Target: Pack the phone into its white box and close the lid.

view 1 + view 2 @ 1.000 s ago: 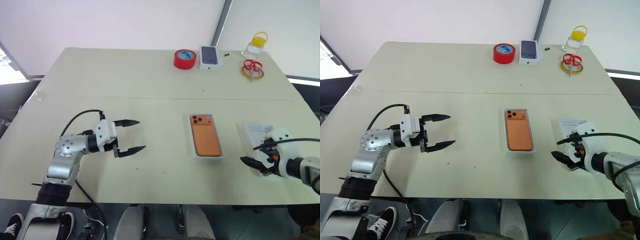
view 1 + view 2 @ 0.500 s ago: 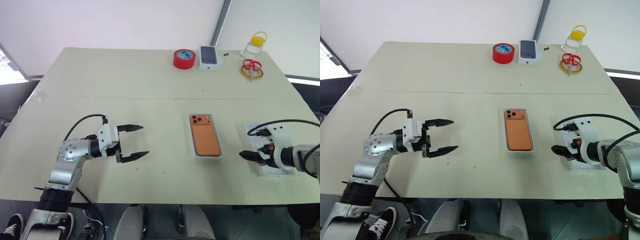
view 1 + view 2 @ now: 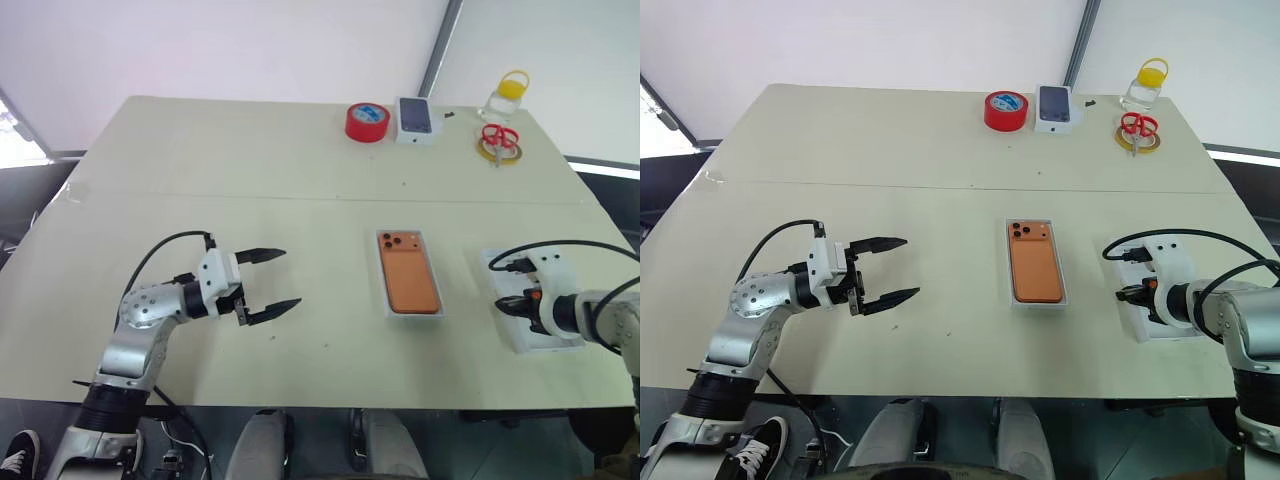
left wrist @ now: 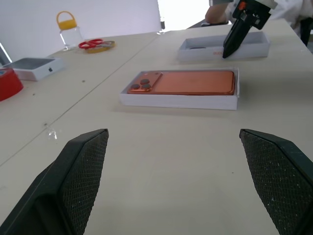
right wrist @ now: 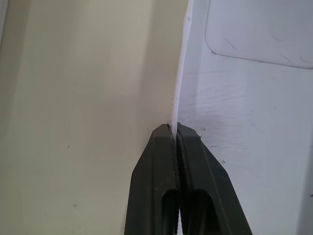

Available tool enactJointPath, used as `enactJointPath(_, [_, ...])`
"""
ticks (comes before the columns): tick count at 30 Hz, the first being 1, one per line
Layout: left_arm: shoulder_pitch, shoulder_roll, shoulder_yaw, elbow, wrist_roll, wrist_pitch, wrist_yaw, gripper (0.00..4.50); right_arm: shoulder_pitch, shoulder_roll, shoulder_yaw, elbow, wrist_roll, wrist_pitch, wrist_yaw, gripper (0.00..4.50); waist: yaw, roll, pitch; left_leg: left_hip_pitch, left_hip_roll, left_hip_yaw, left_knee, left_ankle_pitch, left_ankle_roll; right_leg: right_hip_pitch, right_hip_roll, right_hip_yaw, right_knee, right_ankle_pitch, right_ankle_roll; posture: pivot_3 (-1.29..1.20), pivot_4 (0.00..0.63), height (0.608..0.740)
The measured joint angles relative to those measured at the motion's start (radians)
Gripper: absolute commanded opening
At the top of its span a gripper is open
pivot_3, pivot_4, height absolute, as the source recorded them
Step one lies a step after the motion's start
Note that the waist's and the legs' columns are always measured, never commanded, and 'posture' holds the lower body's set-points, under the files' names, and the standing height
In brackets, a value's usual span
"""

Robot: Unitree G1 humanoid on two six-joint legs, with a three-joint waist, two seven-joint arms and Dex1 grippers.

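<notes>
The orange phone (image 3: 412, 275) lies camera-side up inside the white box (image 3: 412, 313) at the middle of the table. To its right lies the white lid (image 3: 548, 341), open side up. My right gripper (image 3: 503, 307) is shut on the lid's left rim; the right wrist view shows the thin white wall pinched between the black fingertips (image 5: 164, 134). My left gripper (image 3: 292, 279) hangs open over bare table to the left of the box, pointing toward it, with nothing between its fingers.
At the table's far edge stand a red tape roll (image 3: 366, 121), a dark-screened phone on a small white box (image 3: 418, 117), red scissors (image 3: 499, 135) on a yellow ring and a yellow-capped bottle (image 3: 505, 93). A flat white recess (image 5: 259, 29) lies inside the lid.
My right gripper, open a second ago near the lid's near-left corner, has moved onto the lid's left rim and shut on it. The left gripper has stayed open in place.
</notes>
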Motion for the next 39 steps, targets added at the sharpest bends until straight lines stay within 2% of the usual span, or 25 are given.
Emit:
enactJointPath(12, [-0.037,-0.004,-0.001,0.005,0.006,0.000,0.003,4.50,-0.046,0.042,-0.023,0.026,0.003,0.032,-0.016,0.02,-0.012,-0.001,0.000,0.000,0.001,0.000,0.000,0.000,0.000,0.000,0.001,0.000,-0.001,0.000,0.000,0.00,0.150,0.740])
enactJointPath(17, [-0.041,-0.014,-0.009,0.018,0.018,0.002,0.016,4.50,-0.172,0.095,-0.040,0.131,0.003,0.003,-0.034,0.02,-0.030,0.006,0.003,-0.003,0.002,0.001,-0.001,0.000,0.000,-0.004,0.002,0.001,-0.001,0.001,0.000,0.00,0.150,0.740])
enactJointPath(20, [-0.058,-0.028,-0.016,0.034,0.021,0.014,0.035,4.50,-0.322,0.175,-0.069,0.186,0.027,-0.069,-0.031,0.02,-0.040,0.010,0.006,-0.003,0.002,0.002,-0.001,0.000,0.000,-0.005,0.003,0.001,0.001,0.002,0.002,0.00,0.150,0.740])
enactJointPath(23, [-0.076,-0.031,-0.019,0.040,0.018,0.051,0.044,3.65,-0.428,0.283,-0.130,0.198,0.074,-0.097,-0.050,0.00,-0.043,0.010,0.006,-0.003,0.003,0.000,-0.002,0.000,0.001,-0.006,0.004,0.001,0.003,0.003,0.004,0.00,0.150,0.740])
enactJointPath(28, [-0.082,-0.066,-0.018,0.042,0.016,0.111,0.095,1.13,-0.492,0.512,-0.245,0.175,0.177,-0.069,-0.120,0.00,-0.044,0.011,0.006,-0.004,0.003,0.000,-0.002,0.000,0.001,-0.006,0.003,0.001,0.004,0.003,0.004,0.00,0.150,0.740])
enactJointPath(30, [-0.090,-0.083,-0.018,0.042,0.014,0.131,0.119,0.21,-0.484,0.577,-0.251,0.131,0.216,-0.042,-0.141,0.00,-0.044,0.011,0.006,-0.004,0.003,0.000,-0.002,0.000,0.001,-0.006,0.003,0.001,0.004,0.003,0.004,0.00,0.150,0.740])
enactJointPath(31, [-0.092,-0.089,-0.016,0.040,0.008,0.142,0.128,0.03,-0.468,0.616,-0.254,0.086,0.237,-0.024,-0.152,0.00,-0.044,0.011,0.006,-0.004,0.003,0.000,-0.002,0.000,0.001,-0.006,0.003,0.001,0.005,0.003,0.004,0.00,0.150,0.740])
enactJointPath(36, [-0.094,-0.121,-0.018,0.022,0.002,0.156,0.175,0.03,-0.400,0.806,-0.292,-0.088,0.422,0.144,-0.178,0.00,-0.047,0.012,0.007,-0.004,0.003,0.000,-0.002,0.000,0.001,-0.008,0.003,0.001,0.006,0.003,0.003,0.00,0.150,0.740])
enactJointPath(39, [-0.097,-0.136,-0.017,0.017,0.005,0.157,0.207,0.03,-0.333,0.845,-0.290,-0.124,0.597,0.186,-0.224,0.00,-0.045,0.013,0.007,-0.004,0.003,-0.001,-0.002,0.000,0.001,-0.007,0.002,0.001,0.005,0.003,0.003,0.00,0.150,0.740])
